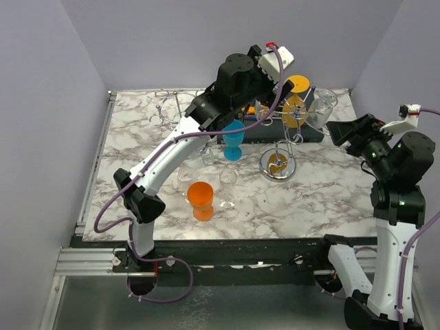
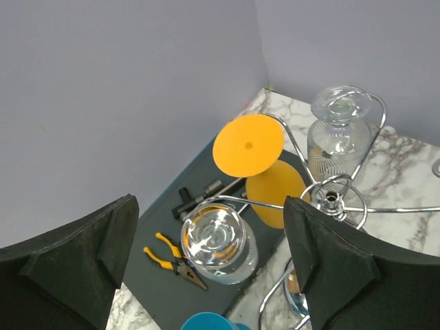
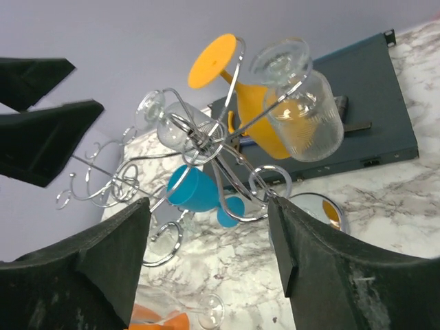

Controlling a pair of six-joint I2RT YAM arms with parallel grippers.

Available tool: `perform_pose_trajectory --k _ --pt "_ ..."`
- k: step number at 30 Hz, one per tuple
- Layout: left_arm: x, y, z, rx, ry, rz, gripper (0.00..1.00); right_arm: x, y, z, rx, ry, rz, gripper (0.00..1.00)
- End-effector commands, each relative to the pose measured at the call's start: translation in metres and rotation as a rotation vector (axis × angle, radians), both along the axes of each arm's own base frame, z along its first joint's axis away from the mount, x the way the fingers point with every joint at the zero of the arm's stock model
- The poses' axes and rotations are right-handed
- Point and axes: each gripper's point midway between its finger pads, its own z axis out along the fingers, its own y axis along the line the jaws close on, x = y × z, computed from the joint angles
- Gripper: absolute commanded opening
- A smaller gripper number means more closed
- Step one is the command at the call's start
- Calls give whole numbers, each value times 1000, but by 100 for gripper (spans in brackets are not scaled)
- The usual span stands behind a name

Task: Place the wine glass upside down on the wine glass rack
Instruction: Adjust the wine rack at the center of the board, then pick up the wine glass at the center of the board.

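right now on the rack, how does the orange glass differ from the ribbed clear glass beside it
The orange glass is opaque; the ribbed clear glass is see-through. The orange glass has a smooth bowl; the ribbed clear glass has grooved walls. Both hang foot up on the rack.

**A:** Entry: the smooth clear glass wine glass (image 2: 214,242). Pose?

**B:** Inverted. The round foot is uppermost and the bowl hangs mouth-down below it. It is colourless and empty.

**A:** How is it seated?

**B:** The foot rests on a wire loop of the chrome wire wine glass rack (image 2: 333,198), and the bowl hangs beneath that loop.

**A:** And the rack itself?

**B:** It stands upright. Curled arms spread from a central hub above a round mirrored base, on the far right part of the marble table (image 1: 137,172).

**A:** Neighbours on the rack?

**B:** An orange wine glass (image 2: 273,194), also inverted, hangs just beside it. I cannot tell whether the two touch.
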Motion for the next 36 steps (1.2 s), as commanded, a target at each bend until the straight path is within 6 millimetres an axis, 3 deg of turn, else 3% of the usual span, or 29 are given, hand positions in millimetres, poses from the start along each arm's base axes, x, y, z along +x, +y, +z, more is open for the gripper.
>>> perform_pose_trajectory --k 1,3,8,10,12,16,20,23,29,31,32,35,36 --pt "-45 12 37 -124 112 -123 99 -8 12 22 -21 -23 74 80" --pt "-60 19 47 -181 180 -167 99 -5 16 27 -35 -32 105 99" --pt "-104 40 56 -297 398 -295 99 -1 27 53 50 -109 162 100" --pt "-118 52 55 -327 478 -330 99 -7 29 62 49 -145 168 100" --pt "-127 67 54 -375 579 -354 99 -18 44 72 34 -250 264 100" --pt "-123 99 51 -511 829 -349 99 -4 50 65 41 -132 333 100" --pt "-121 123 45 -601 1021 -369 99 1 50 66 37 -124 343 99" --pt "-118 138 40 -622 1053 -366 99 4 49 65 25 -93 343 99" --pt "-133 156 30 -613 1027 -346 99 14 63 79 23 -98 414 100" --pt "-141 162 29 -607 982 -331 99 25 78 86 16 -109 442 100" --pt "-144 164 28 -604 964 -326 99 28 95 92 2 -118 460 100" --pt "-153 173 32 -592 904 -298 99 33 166 99 -94 -119 540 100" --pt "-154 176 33 -586 879 -284 99 35 182 101 -135 -121 541 100"
